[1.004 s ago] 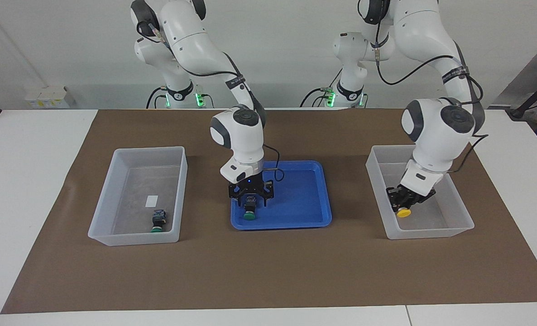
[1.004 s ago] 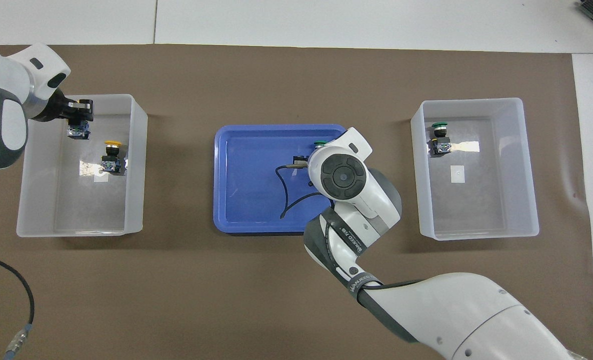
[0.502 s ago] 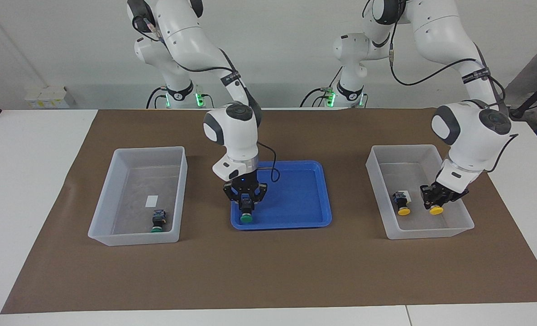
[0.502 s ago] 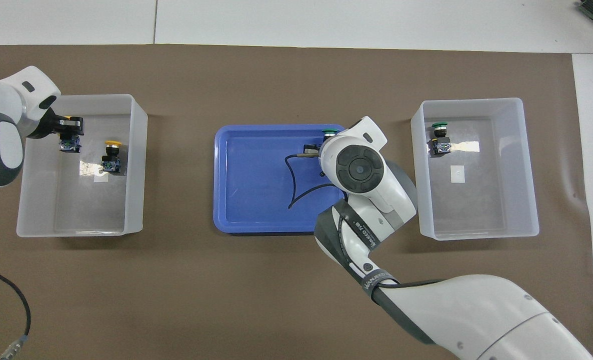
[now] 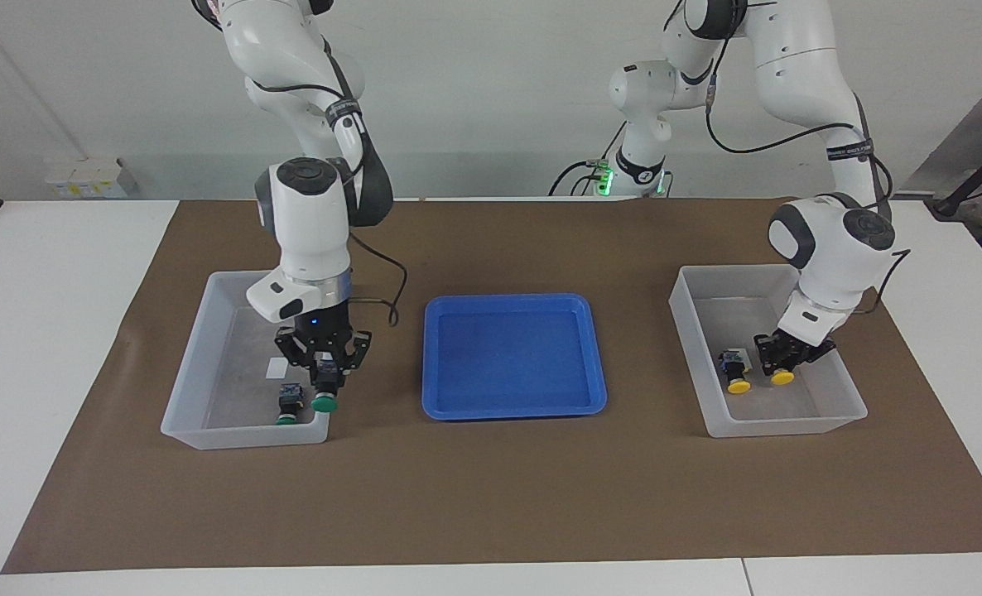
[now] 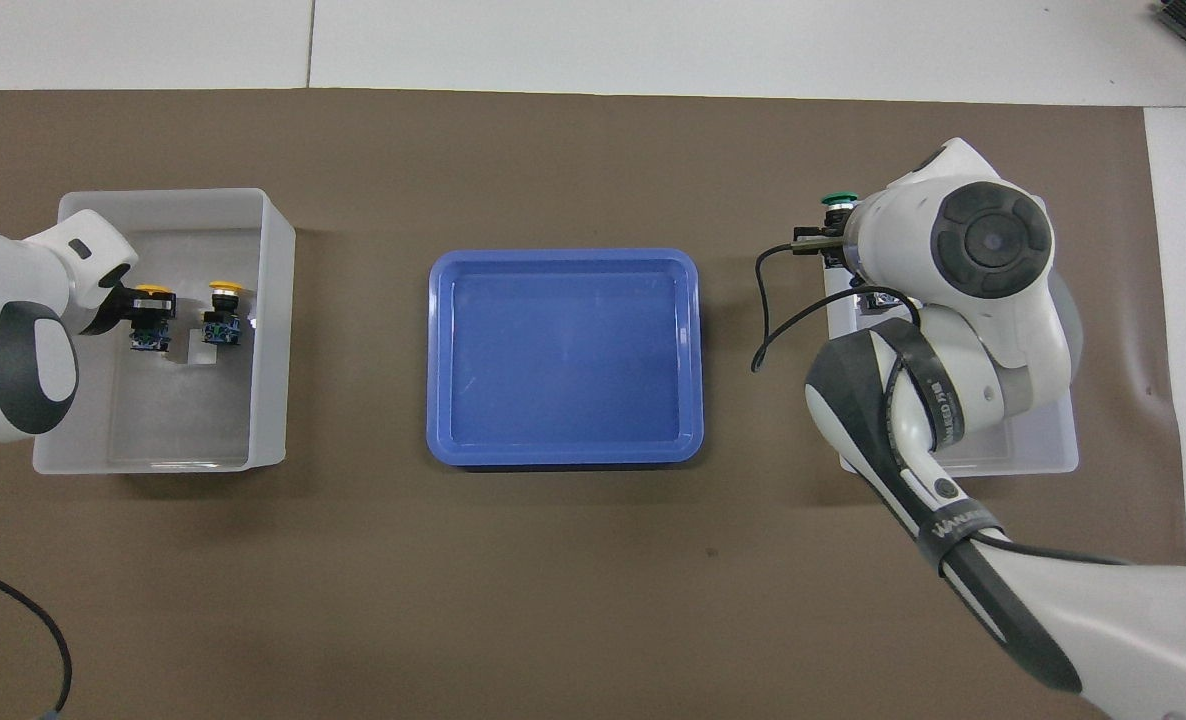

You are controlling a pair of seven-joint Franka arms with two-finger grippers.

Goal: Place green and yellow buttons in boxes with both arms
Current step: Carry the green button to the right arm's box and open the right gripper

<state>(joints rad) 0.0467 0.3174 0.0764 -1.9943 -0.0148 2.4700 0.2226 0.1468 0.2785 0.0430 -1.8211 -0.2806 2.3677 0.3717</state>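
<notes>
My right gripper (image 5: 324,382) is shut on a green button (image 5: 324,402) and holds it over the box (image 5: 209,364) toward the right arm's end, above the wall beside the tray. A second green button (image 5: 290,406) lies in that box. In the overhead view the held button's green cap (image 6: 838,198) shows past the right wrist, which covers most of this box (image 6: 1053,455). My left gripper (image 5: 781,362) is shut on a yellow button (image 5: 782,377) low inside the other box (image 5: 690,331), beside a second yellow button (image 5: 735,370). Both yellow buttons show in the overhead view (image 6: 153,300) (image 6: 223,315).
A shallow blue tray (image 5: 512,356) lies between the two boxes with nothing in it; it also shows in the overhead view (image 6: 563,355). A brown mat (image 5: 491,488) covers the table. A black cable (image 6: 13,610) hangs from the left arm above the mat.
My right gripper lifted the green button off the blue tray and carried it to over the right arm's box. My left gripper moved the yellow button close beside the other yellow one.
</notes>
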